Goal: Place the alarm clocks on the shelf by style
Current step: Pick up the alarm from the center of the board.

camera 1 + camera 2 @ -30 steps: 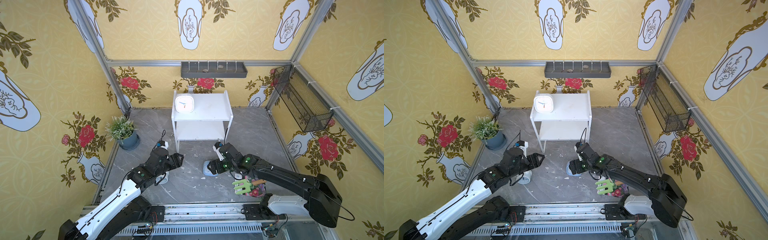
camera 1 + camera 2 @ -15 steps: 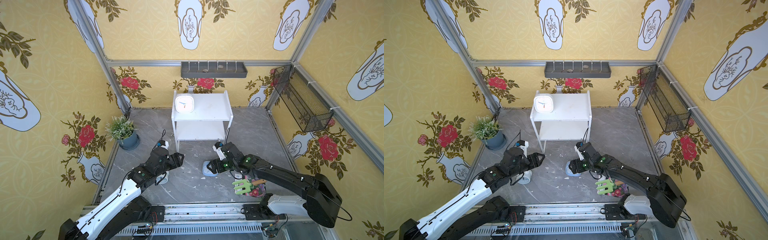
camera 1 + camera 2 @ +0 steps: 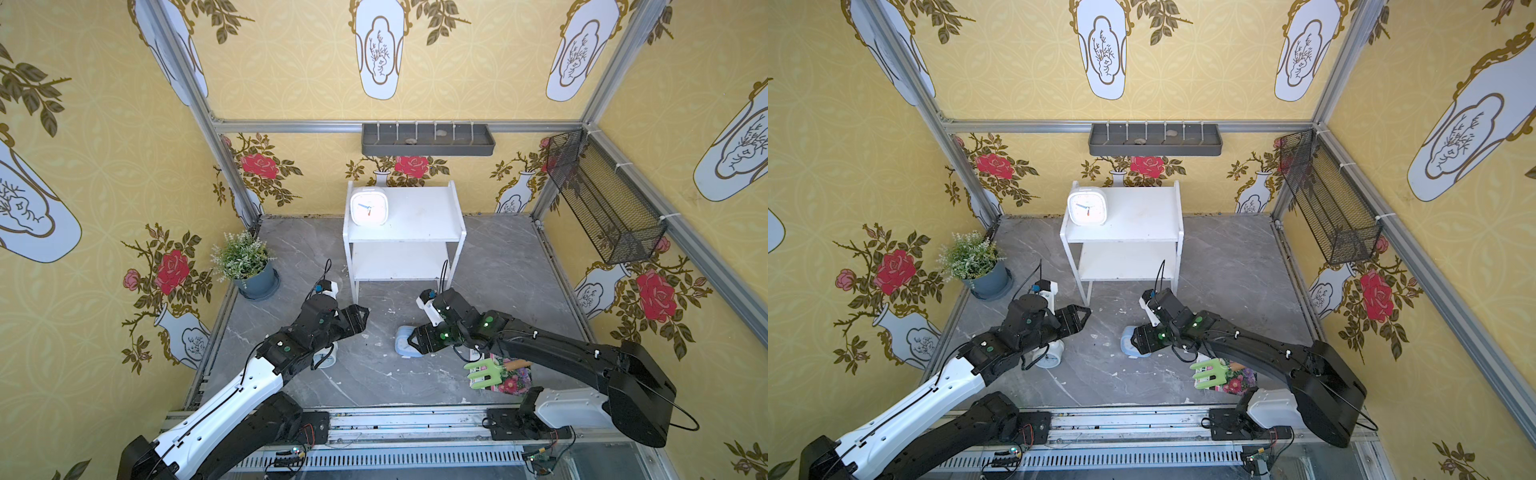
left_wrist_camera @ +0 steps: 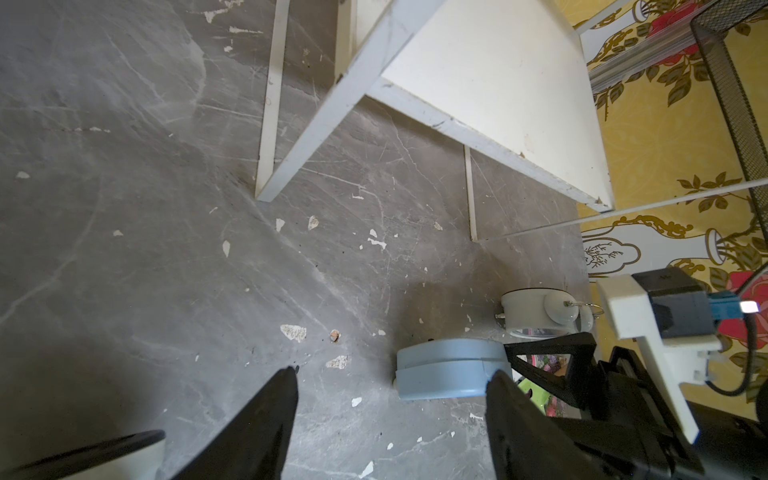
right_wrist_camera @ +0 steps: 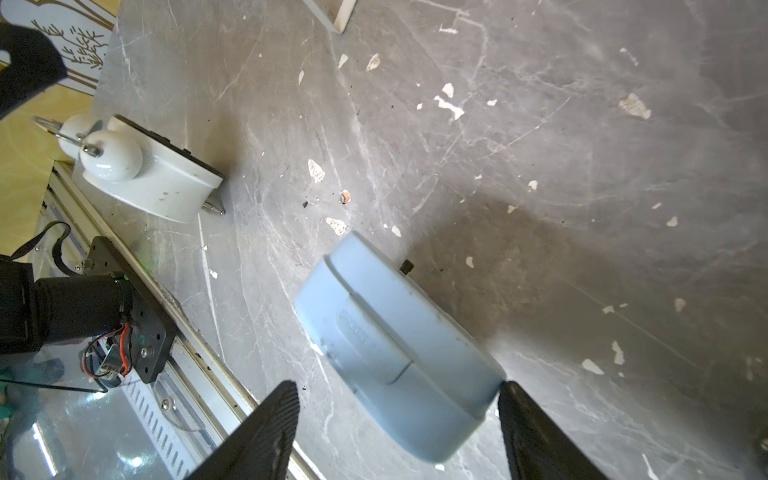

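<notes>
Writing first: the only lettering is a faint embossed line on the light blue clock (image 5: 395, 345), too shallow to read. The white square clock (image 3: 369, 206) has a pale dial w/ blue + red hands, numerals too small to make out.

The light blue clock is matte plastic, rounded-square, w/ a seam groove round the body. It sits on the counter (image 3: 374, 378) in front of the shelf (image 3: 419, 216). The right pincer (image 5: 397, 384) is spread around it: one black finger touches a corner, the other stands clear of the opposite side, so not clamped.

The white square clock stands upright on the shelf's top board, at the left end. The shelf is flat white boards on thin legs.

The left pincer (image 4: 395, 370) hangs above the counter, jaws apart, nothing between them.

A twin-bell clock (image 5: 149, 183), glossy white w/ two domed bells + wire handle, is on the counter partly under the left arm. The second twin-bell clock (image 4: 536, 316) is just beyond the blue one. The counter is grey marble-look, chipped w/ white flecks
</notes>
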Controlling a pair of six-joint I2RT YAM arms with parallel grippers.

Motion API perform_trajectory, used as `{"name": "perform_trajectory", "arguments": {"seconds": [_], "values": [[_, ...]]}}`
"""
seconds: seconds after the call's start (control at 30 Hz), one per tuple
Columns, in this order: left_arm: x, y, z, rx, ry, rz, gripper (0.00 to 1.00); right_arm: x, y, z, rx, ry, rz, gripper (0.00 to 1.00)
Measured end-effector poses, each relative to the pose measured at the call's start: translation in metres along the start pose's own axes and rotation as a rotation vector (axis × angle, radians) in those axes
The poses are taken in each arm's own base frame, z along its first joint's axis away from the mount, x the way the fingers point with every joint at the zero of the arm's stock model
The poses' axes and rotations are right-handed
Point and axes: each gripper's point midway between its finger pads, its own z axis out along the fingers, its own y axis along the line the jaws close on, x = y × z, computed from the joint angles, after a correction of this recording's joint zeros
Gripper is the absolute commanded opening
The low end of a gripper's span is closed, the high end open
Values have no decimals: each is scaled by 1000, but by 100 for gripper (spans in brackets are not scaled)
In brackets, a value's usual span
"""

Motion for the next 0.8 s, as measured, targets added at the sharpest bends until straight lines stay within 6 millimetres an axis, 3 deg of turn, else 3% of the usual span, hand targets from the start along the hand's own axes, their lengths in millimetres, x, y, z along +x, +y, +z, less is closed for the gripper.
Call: {"name": "perform_trajectory", "arguments": {"seconds": [0.17,0.4,0.8], "values": [[-1,-1,0,6,-3,0,75,-2,11,-1,-4,-10,-31,79],[-2,-3,0,11,-7,1,75,-3,-3,0,46,-10,-37,82],[-3,-5,-1,28,-16,12,76,4,15,3,-57,20,-172,81]]}}
